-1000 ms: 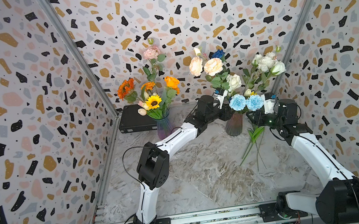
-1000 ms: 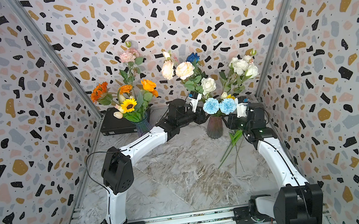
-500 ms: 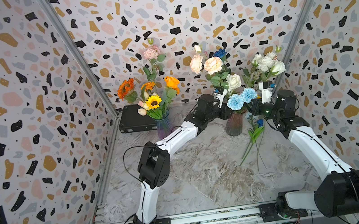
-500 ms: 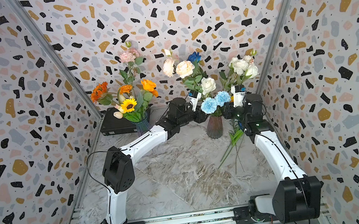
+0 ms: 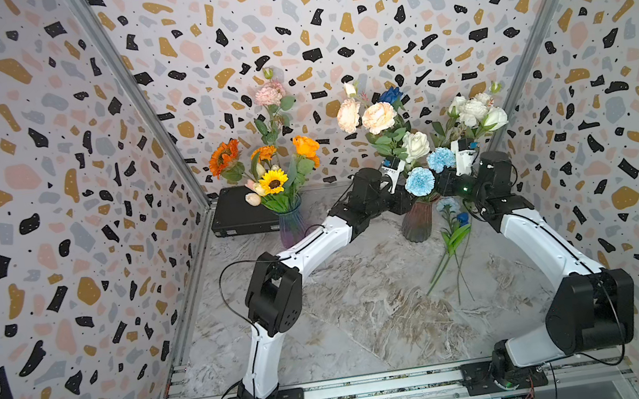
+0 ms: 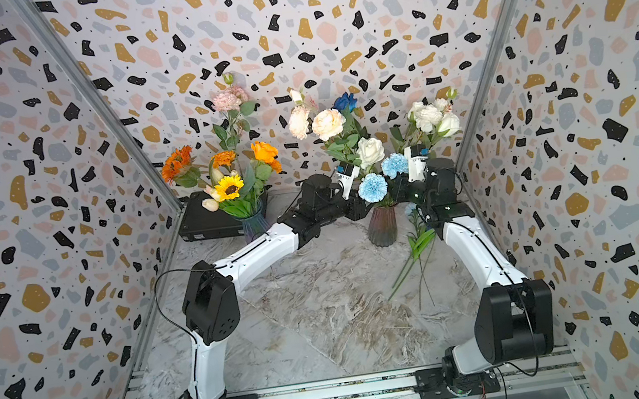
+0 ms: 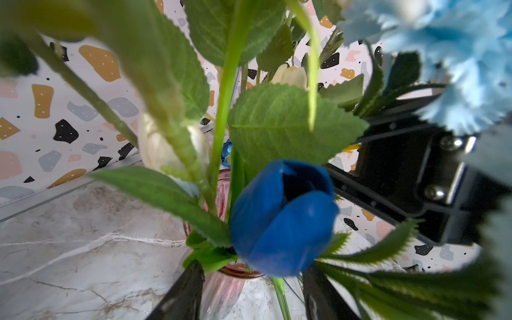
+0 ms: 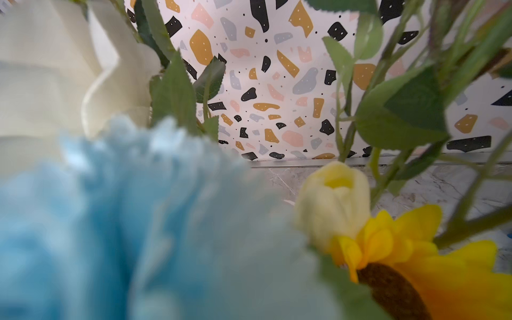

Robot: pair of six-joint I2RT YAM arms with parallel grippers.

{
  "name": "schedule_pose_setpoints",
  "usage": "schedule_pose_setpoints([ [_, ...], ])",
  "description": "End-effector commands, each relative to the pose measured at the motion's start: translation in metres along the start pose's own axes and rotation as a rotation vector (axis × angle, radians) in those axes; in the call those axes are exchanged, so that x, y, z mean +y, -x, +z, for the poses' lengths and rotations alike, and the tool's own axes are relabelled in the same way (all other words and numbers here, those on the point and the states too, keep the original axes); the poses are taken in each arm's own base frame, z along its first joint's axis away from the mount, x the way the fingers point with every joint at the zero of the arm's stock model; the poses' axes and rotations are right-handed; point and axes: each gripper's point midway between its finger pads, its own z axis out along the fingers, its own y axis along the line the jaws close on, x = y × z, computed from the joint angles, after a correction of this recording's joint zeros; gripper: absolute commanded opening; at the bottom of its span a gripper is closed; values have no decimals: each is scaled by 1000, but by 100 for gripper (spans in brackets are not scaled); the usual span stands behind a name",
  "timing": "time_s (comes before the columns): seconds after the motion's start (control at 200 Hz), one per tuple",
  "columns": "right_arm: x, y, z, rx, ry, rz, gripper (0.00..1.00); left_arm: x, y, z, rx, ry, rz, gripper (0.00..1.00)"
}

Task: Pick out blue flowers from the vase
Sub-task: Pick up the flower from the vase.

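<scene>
The dark glass vase (image 5: 417, 224) (image 6: 383, 229) holds cream and white roses, a deep blue rose (image 5: 390, 94) up high, and two pale blue flowers (image 5: 419, 181) (image 5: 441, 159) low at its front. In the left wrist view a deep blue bud (image 7: 282, 219) hangs just above the vase rim (image 7: 238, 273). My left gripper (image 5: 403, 204) (image 7: 252, 299) is open, with the vase neck between its fingers (image 7: 185, 293). My right gripper (image 5: 443, 187) reaches in from the right under the pale blue flowers; a blurred pale blue head (image 8: 138, 221) hides its jaws. Two blue stems (image 5: 455, 229) lie on the table.
A second vase (image 5: 291, 224) with sunflowers and orange blooms stands at the back left before a black case (image 5: 234, 220). White roses (image 5: 474, 113) crowd the back right corner. A sunflower (image 8: 415, 263) and a cream bud (image 8: 332, 199) sit close to my right wrist. Patterned walls enclose three sides.
My right arm has risen and reached left into the bouquet. One pale blue head now sits higher and further left. The left arm has stayed at the vase.
</scene>
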Motion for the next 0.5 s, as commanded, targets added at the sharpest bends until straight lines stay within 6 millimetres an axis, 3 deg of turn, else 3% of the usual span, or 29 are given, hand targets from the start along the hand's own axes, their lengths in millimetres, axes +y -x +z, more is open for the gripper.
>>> schedule_pose_setpoints([
  [0.0, 15, 33, -5, -75, 23, -46, 18, -10, 16, -2, -45, -28, 34, 57],
  [0.17, 25, 47, -13, -105, 32, -71, 0, -2, 13, -1, -40, 8, 25, 57],
  [0.496, 56, 78, -49, -136, 20, -181, 1, 7, 4, 0, -22, 40, 8, 57],
])
